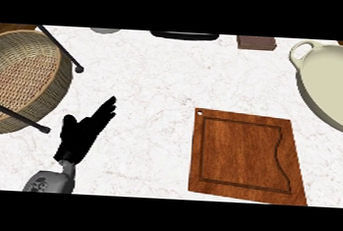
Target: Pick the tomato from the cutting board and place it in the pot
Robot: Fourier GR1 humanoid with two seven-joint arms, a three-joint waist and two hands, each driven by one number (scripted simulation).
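White marble counter point(147, 77) — cutting board point(246, 157), pot point(332, 86), perhaps wicker basket point(20, 80).

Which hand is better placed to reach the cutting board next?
Left, tentatively: the left hand hangs open left of the cutting board; the right hand is out of view. No tomato shows.

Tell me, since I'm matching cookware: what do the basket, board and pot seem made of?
Basket: woven wicker, by its tan ribbed weave. Cutting board: reddish-brown wood with a slight sheen and visible grain. Pot: probably glazed ceramic or enamel, smooth and cream.
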